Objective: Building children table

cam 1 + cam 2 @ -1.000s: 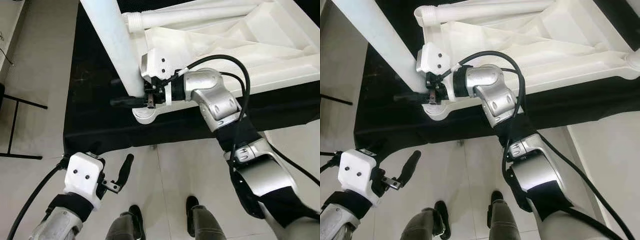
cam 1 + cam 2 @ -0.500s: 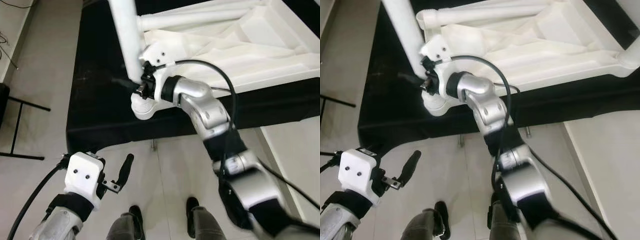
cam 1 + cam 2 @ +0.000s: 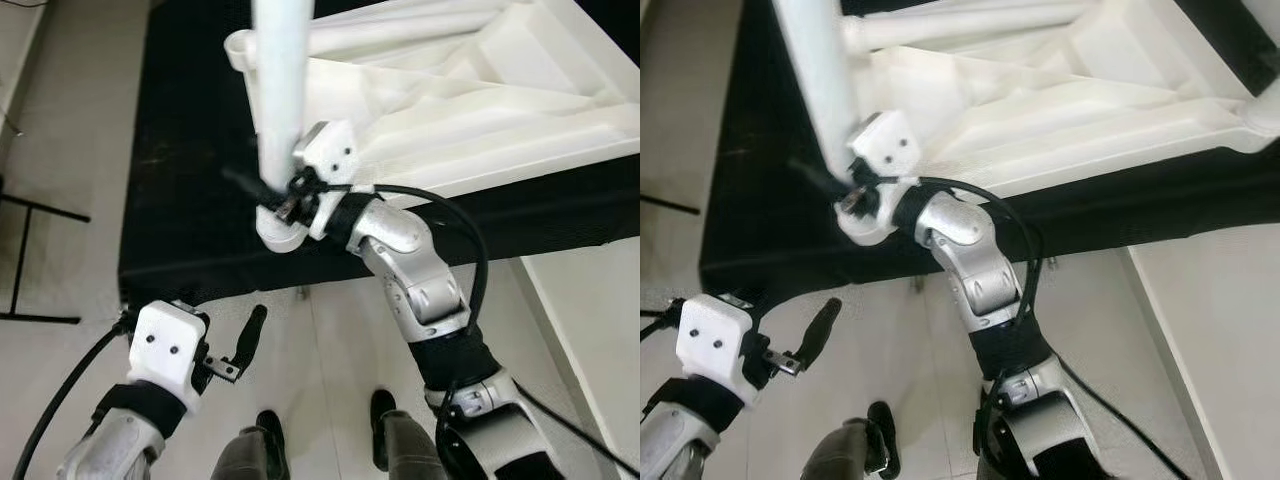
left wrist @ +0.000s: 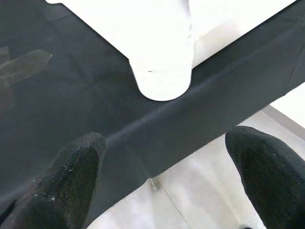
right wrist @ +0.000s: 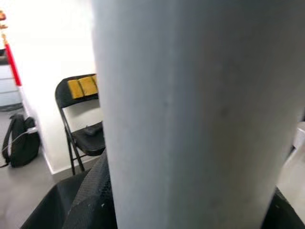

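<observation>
An upturned white plastic tabletop (image 3: 470,110) lies on a black-covered surface (image 3: 190,150). A white table leg (image 3: 278,90) stands nearly upright in the near corner socket (image 3: 278,228). My right gripper (image 3: 262,187) is shut on the leg just above the socket; in the right wrist view the leg (image 5: 190,119) sits between the black fingers (image 5: 90,200). A second leg (image 3: 400,30) lies across the tabletop's far side. My left gripper (image 3: 245,345) hangs open over the floor below the surface's front edge, its fingers (image 4: 62,186) apart and facing the socket (image 4: 162,76).
The black cloth's front edge (image 3: 300,275) runs just ahead of my feet (image 3: 385,410) on the pale tiled floor. A thin black stand (image 3: 30,250) is on the left. A folding chair (image 5: 78,124) and a backpack (image 5: 19,143) stand by a wall.
The leg has swung from leaning left to nearly upright over the corner socket, with my right gripper holding it and turning with it. The left gripper has stayed put.
</observation>
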Robot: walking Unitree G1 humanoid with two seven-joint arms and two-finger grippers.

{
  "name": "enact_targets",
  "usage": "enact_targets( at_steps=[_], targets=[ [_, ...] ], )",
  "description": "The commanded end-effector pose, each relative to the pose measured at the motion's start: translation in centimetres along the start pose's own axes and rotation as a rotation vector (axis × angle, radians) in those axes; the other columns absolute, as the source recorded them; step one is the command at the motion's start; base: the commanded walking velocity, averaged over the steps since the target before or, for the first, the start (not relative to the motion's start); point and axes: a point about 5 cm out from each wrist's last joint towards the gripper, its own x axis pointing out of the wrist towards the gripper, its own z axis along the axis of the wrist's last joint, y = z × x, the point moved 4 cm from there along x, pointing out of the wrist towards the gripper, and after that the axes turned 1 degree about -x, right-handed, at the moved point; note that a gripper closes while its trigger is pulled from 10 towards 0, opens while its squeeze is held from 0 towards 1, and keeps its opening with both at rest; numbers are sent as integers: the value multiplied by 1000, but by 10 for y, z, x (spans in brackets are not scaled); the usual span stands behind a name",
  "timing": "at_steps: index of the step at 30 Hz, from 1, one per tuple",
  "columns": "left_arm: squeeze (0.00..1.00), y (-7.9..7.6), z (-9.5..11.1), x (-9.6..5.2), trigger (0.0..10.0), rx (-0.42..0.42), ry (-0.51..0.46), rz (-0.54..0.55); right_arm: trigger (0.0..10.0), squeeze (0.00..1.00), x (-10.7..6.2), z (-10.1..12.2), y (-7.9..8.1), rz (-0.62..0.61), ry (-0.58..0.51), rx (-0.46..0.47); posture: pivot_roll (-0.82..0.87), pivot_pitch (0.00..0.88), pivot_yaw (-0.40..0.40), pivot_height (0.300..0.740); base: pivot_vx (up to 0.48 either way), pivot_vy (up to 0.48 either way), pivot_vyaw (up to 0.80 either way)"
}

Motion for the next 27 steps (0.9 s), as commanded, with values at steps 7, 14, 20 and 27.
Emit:
enact_targets(
  at_steps=[7,14,20,27],
  targets=[
    [0,2,-10,-2,10000,0,40,15,10000,0,-5,-33,6,50,142,23,51,422,77,740,0,0,0],
    [0,0,-9,-2,10000,-4,36,13,10000,0,-6,-19,20,340,100,-50,52,424,69,740,0,0,0],
    [0,-1,-9,-2,10000,-6,34,13,10000,0,-11,-21,22,475,137,-80,53,428,63,740,0,0,0],
    [0,-2,-8,-1,10000,-10,31,15,10000,0,-15,-20,20,626,172,-84,54,430,60,740,0,0,0]
  ],
)
